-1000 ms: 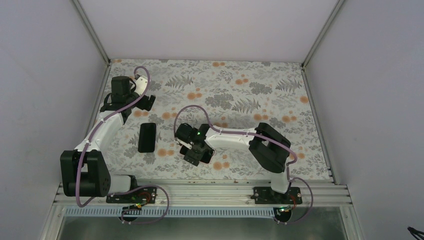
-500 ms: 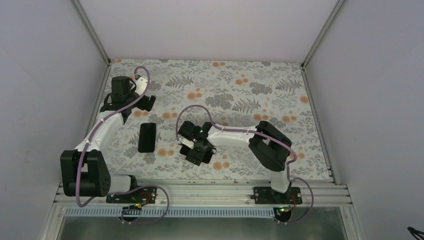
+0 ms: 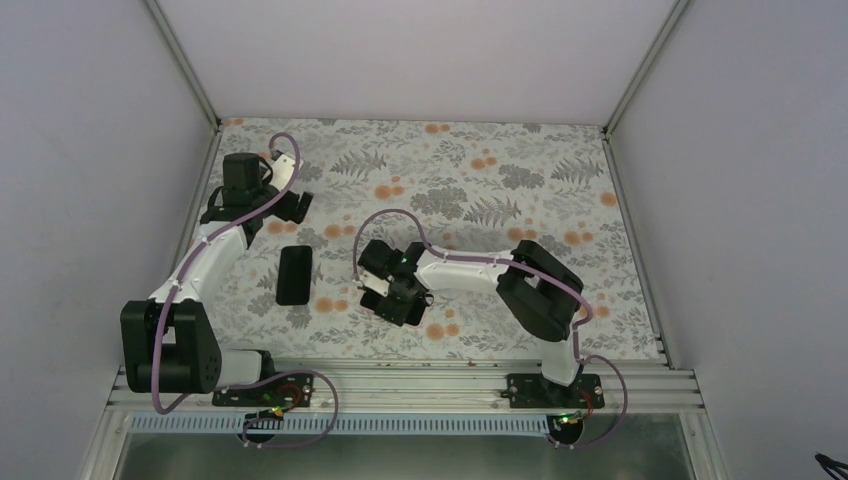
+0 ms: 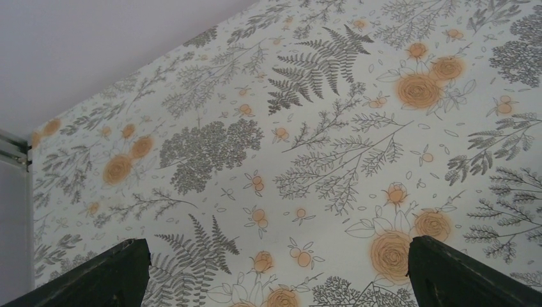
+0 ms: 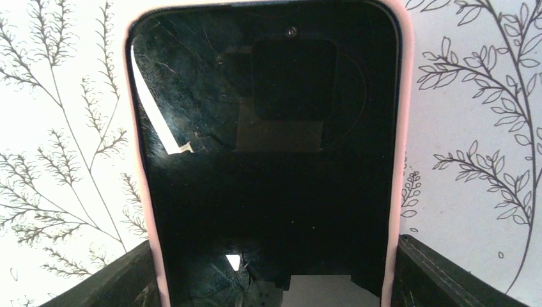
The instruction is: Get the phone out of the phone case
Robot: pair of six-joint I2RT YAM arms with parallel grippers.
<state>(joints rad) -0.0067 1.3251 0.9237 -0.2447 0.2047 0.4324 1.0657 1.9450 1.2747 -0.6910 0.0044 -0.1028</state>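
Observation:
The phone (image 5: 268,160) lies screen up on the floral tablecloth, its dark glass framed by the pale pink phone case (image 5: 401,128). My right gripper (image 5: 275,275) straddles its middle. One finger (image 5: 128,281) lies against the case's left edge and the other against its right edge, with no gap showing. From above, the right gripper (image 3: 397,298) covers most of the phone (image 3: 405,314) at the table's front middle. My left gripper (image 3: 290,205) hovers at the far left, open. In the left wrist view only cloth lies between the left gripper's (image 4: 275,281) fingers.
A black flat rectangular slab (image 3: 294,275) lies on the cloth between the two grippers, left of the phone. The left wall rail (image 4: 13,148) runs close behind the left gripper. The metal base rail (image 3: 400,385) borders the table's near edge.
My right gripper has crept slightly away from the near edge over the phone, and its fingers have drawn in against the case's sides. The left arm has stayed still.

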